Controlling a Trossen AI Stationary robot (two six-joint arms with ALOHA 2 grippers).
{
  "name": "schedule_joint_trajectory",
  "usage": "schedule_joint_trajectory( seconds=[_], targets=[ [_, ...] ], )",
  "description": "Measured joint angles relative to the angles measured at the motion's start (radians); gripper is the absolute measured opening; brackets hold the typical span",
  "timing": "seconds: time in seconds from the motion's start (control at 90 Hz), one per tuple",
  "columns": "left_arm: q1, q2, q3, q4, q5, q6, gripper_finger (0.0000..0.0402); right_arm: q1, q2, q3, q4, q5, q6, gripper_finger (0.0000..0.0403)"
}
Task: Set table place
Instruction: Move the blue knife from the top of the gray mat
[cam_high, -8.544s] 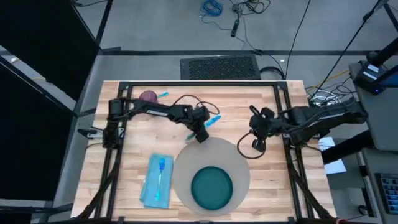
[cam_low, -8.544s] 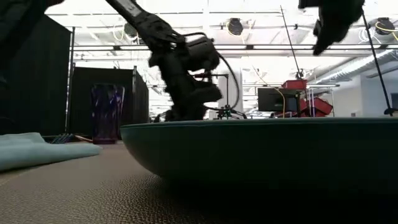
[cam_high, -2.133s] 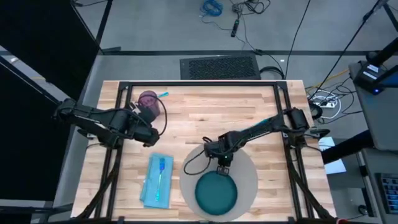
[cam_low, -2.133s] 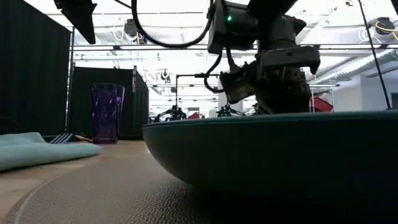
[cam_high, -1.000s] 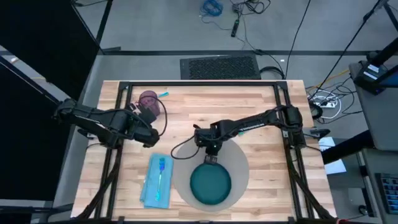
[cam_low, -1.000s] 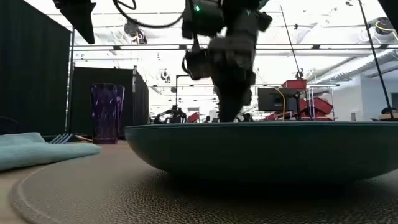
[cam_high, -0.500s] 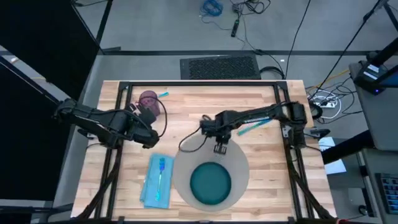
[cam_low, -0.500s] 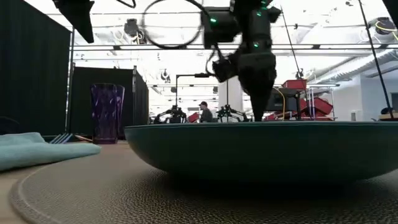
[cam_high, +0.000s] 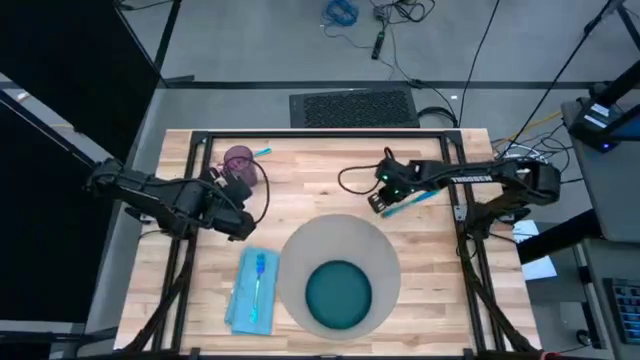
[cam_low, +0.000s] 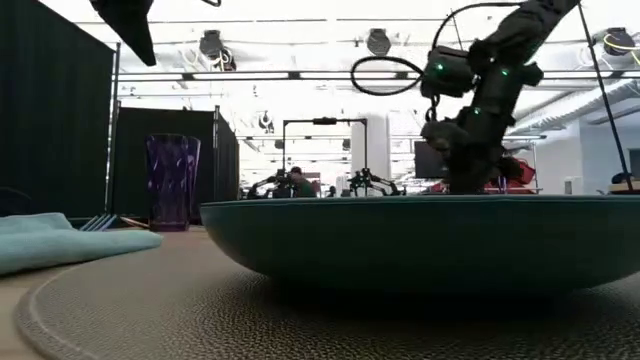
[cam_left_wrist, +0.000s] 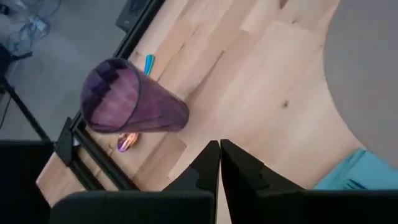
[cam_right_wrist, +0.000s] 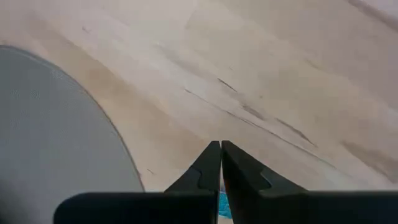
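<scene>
Placemat (cam_high: 340, 275), large, round, grey, lies flat on the wooden table (cam_high: 320, 175) at its near edge; dark teal plate (cam_high: 339, 297) sits on it, toward the near side; folded blue napkin (cam_high: 252, 290) with fork lies just left of the placemat; purple glass (cam_high: 238, 161) stands well beyond the napkin; left gripper (cam_high: 239, 226) hovers between glass and napkin; right gripper (cam_high: 377, 204) sits just beyond the placemat's far right rim, over a blue-handled utensil (cam_high: 410, 199).
Low view: plate (cam_low: 420, 240) fills the foreground on the placemat (cam_low: 200, 320); glass (cam_low: 172, 183) upright behind the napkin (cam_low: 70, 243).
Left wrist view: fingers (cam_left_wrist: 205, 168) pressed together, nothing between; glass (cam_left_wrist: 130, 109) ahead.
Right wrist view: fingers (cam_right_wrist: 208, 162) together, empty; placemat edge (cam_right_wrist: 56, 130) beside them.
</scene>
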Motion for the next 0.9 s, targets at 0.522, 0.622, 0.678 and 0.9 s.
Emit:
schedule_joint_trajectory(
  seconds=[0.522,0.622,0.678,0.9],
  targets=[
    [0.0,0.0,0.0,0.025,0.029,-0.002,0.0,0.023,0.011,-0.003,-0.135,0.03,0.081,0.0128],
    [0.0,0.0,0.0,0.026,0.033,-0.002,0.0,0.041,0.011,-0.003,-0.12,0.053,0.082,0.012],
    [0.0,0.0,0.0,0.026,0.033,-0.002,0.0,0.044,0.011,-0.003,-0.109,0.07,0.085,0.0112],
    [0.0,0.0,0.0,0.028,0.033,-0.002,0.0,0.043,0.011,-0.003,-0.099,0.082,0.052,0.0024]
  ],
)
